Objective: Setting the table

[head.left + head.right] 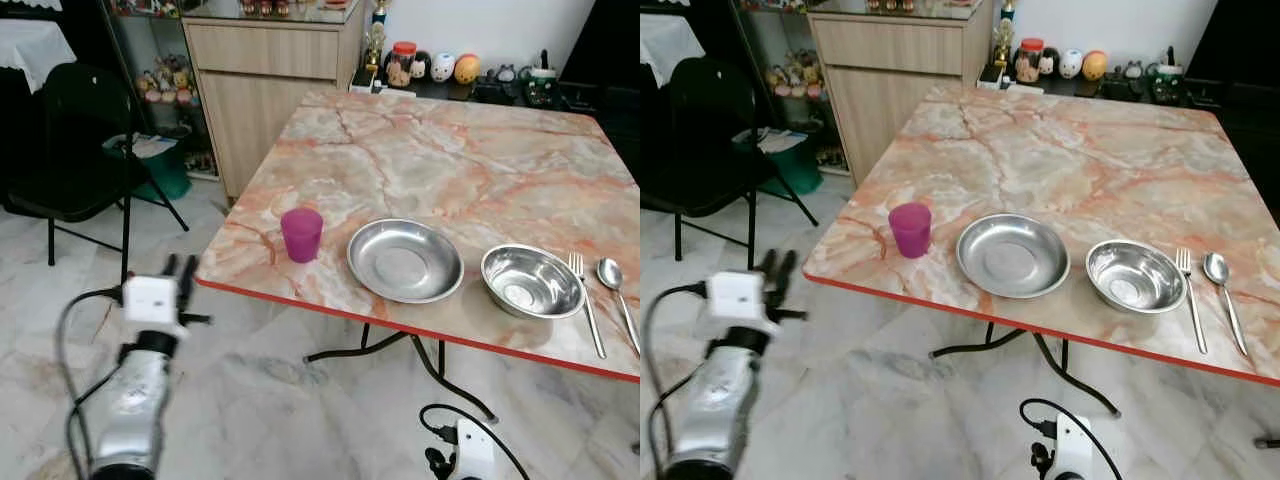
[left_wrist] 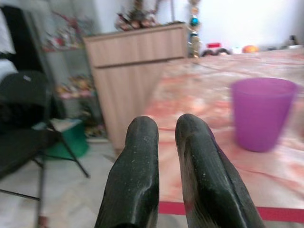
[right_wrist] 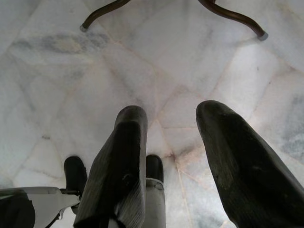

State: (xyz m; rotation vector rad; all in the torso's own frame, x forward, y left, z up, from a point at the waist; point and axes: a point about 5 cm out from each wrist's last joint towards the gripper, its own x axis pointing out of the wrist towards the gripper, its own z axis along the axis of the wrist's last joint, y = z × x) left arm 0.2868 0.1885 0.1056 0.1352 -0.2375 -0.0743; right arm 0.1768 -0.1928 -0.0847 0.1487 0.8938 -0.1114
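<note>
A purple cup [image 1: 302, 233] stands near the front left edge of the marble table [image 1: 430, 150]. To its right along the front lie a steel plate [image 1: 404, 259], a steel bowl [image 1: 531, 280], a fork [image 1: 587, 305] and a spoon [image 1: 615, 285]. My left gripper [image 1: 180, 268] is raised just off the table's front left corner, above the level of its top, and its fingers [image 2: 142, 156] are slightly apart with nothing between them. In the left wrist view the cup [image 2: 262, 113] sits ahead, beside the fingers' line. My right gripper [image 3: 173, 114] hangs open over the floor.
A black folding chair [image 1: 75, 140] stands to the left, with a green bin [image 1: 165, 165] and a wooden cabinet [image 1: 270, 80] behind it. Figurines [image 1: 440, 68] line the shelf beyond the table. The table's curved legs [image 1: 400, 350] are on the tiled floor.
</note>
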